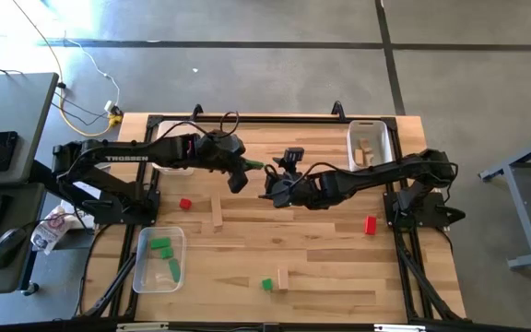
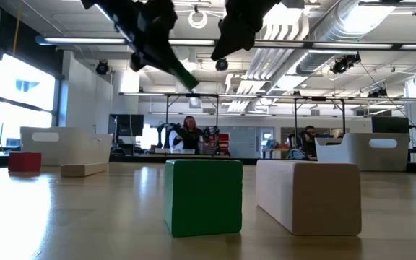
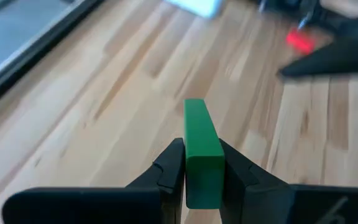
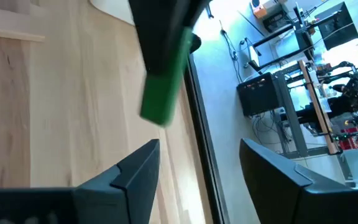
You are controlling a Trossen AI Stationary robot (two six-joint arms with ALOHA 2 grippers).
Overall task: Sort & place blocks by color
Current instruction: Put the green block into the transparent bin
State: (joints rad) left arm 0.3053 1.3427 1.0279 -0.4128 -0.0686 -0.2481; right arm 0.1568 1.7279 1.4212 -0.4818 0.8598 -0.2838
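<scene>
Above the table's middle, the left gripper [image 3: 202, 171] clamps a long green block [image 3: 201, 149], its long axis pointing right toward the right gripper [image 4: 197, 165], whose fingers stand wide and empty.

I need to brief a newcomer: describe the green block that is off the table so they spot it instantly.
Look above the middle of the table, where the two arms meet. The left gripper is shut on a long green block. Unlike every other block, it is held in the air.

Grey concrete floor [image 1: 247, 23], side desk [image 1: 7, 120], ceiling ducts [image 2: 338, 29]
</scene>
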